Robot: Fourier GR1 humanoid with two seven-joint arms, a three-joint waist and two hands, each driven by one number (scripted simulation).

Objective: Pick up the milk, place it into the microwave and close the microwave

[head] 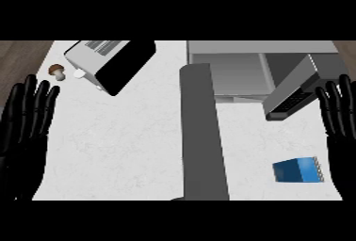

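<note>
L hand (28, 113) open, fingers up, R hand (339, 115) same

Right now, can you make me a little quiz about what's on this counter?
1. True or false: the microwave door is open.
2. Which hand is nearer the blue milk carton? A) left hand B) right hand
3. What small brown thing sits beside the toaster?

Key: 1 true. 2 B. 3 the mushroom.
</note>
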